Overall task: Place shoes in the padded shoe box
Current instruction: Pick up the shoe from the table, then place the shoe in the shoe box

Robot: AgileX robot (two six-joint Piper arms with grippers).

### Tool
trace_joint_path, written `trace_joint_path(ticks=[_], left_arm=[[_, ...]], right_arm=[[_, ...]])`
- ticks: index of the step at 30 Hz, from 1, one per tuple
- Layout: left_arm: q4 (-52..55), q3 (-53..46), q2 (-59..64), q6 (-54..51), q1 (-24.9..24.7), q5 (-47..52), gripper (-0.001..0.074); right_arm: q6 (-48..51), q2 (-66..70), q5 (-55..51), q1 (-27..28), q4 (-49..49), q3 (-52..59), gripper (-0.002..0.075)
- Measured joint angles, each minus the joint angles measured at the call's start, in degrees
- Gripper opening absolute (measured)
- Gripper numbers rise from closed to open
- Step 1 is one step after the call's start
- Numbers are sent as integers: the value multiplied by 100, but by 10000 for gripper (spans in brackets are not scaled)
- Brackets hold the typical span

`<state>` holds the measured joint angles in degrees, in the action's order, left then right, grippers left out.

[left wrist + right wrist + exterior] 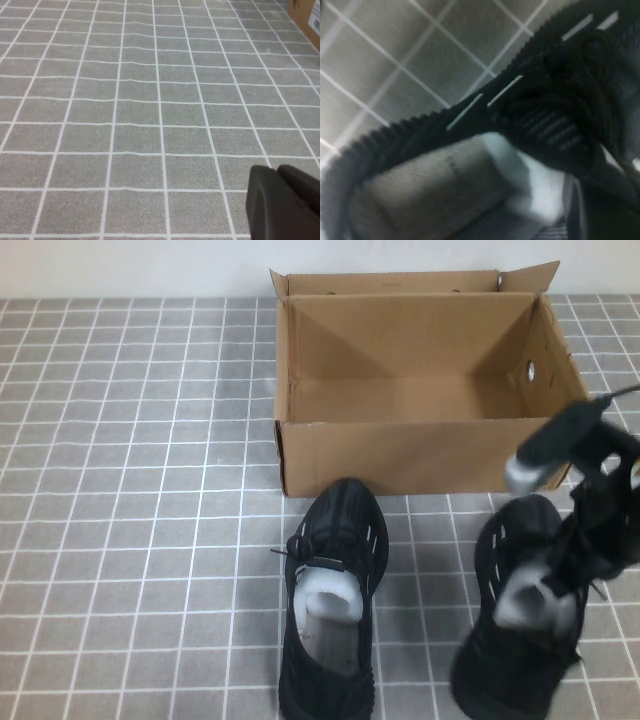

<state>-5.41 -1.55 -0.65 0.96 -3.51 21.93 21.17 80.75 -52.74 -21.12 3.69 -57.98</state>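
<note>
- The padded shoe box (400, 455) stands open at the far side of the desk (130, 490), its flaps folded back and its brown cardboard floor bare; a round hole shows in its right wall.
- A corner of the same box (306, 17) shows at the edge of the left wrist view, with a small printed label on it.
- The left shoe (333, 605) lies flat on the desk just in front of the box's near wall, toe pointing at the box, white stuffing showing in its opening and white dashes along its side.
- The right shoe (520, 615) sits to the right of the first one, well apart from it, in front of the box's right front corner and tilted, with its white stuffing showing.
- The right tool (585, 515) is down at the laces and collar of the right shoe; its black arm crosses over the box's right front corner. Its fingers are clamped on the shoe.
- The right wrist view is filled by that shoe (520, 115): black knit, laces, white dashes, pale stuffing.
- The left tool (282, 205) shows only as a dark tip over bare grey gridded desk, away from both shoes; its state cannot be told.
</note>
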Motion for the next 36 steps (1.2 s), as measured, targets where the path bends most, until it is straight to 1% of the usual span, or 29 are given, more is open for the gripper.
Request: trace_joint_path(ticks=[7,11,15,18,24,28,36], left_arm=[[0,0,0,0,0,0,-4],[0,0,0,0,0,0,-4],[0,0,0,0,0,0,-4],[0,0,0,0,0,0,-4],[0,0,0,0,0,0,-4],[0,0,0,0,0,0,-4],[0,0,0,0,0,0,-4]], right_arm=[[-1361,0,-1571,0,96,-1400,10],[-1767,0,-1856,0,401,-2243,10],[-2117,13,-1792,0,1036,-2947,10],[-2549,26,-1327,0,1227,-3257,10],[-3518,339,247,0,1201,-3313,8],[-3776,782,1292,0,1201,-3313,8],[-4582,1795,2975,0,1242,-3313,8]])
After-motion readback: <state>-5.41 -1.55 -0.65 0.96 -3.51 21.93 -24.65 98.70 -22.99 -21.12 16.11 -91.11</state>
